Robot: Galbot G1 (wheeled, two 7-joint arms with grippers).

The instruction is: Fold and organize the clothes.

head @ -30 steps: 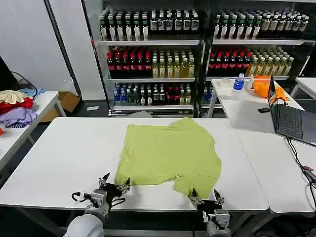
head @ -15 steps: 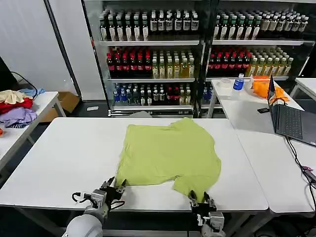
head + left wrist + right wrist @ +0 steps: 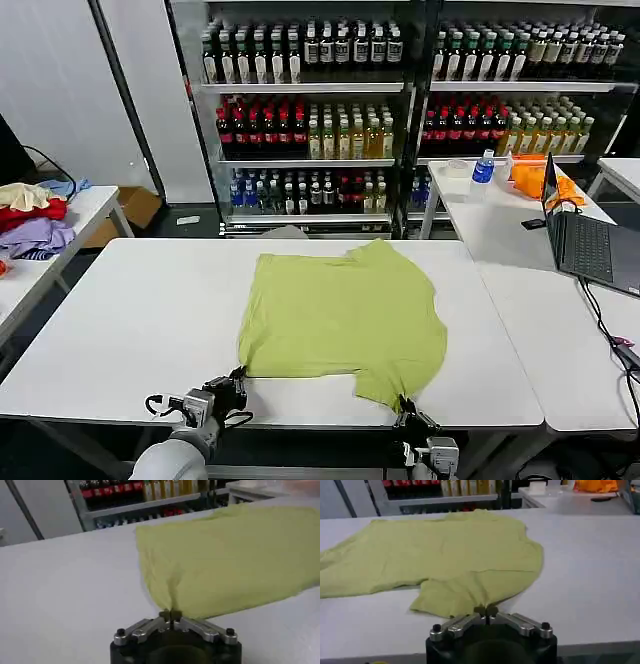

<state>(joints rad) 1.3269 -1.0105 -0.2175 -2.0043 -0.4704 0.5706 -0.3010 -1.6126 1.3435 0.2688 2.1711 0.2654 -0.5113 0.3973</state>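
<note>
The clothes are one lime yellow-green T-shirt (image 3: 340, 310) lying flat on the white table (image 3: 130, 320), collar toward the right. My left gripper (image 3: 238, 378) is shut on the shirt's near left hem corner (image 3: 171, 611), where the fabric puckers into the jaws. At the near right, my right gripper (image 3: 406, 406) is shut on the edge of the near sleeve (image 3: 485, 608). The shirt (image 3: 445, 555) spreads out beyond both grippers, toward the far side of the table.
Shelves of bottled drinks (image 3: 400, 110) stand behind the table. A side table on the left holds a red, purple and cream garment pile (image 3: 30, 215). The right table carries a laptop (image 3: 585, 240), an orange cloth (image 3: 535, 178) and a cable (image 3: 610, 330).
Both grippers have closed from open onto the shirt's near edge and drawn back toward the table's front edge. The near hem corner and sleeve are pulled slightly toward me.
</note>
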